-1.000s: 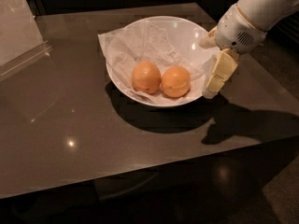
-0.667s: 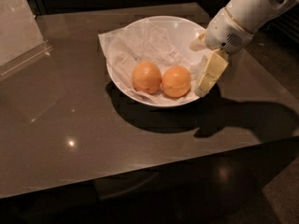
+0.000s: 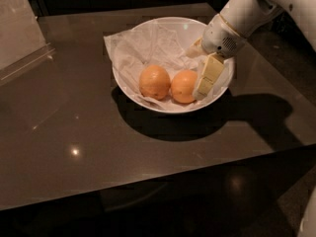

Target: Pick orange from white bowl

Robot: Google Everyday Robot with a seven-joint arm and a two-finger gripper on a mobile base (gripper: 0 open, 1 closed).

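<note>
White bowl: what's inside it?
Crumpled paper lines the white bowl; on it, the orange and a paler orange to its left. The gripper is inside, right of the orange. Paper hides the bowl's floor.
</note>
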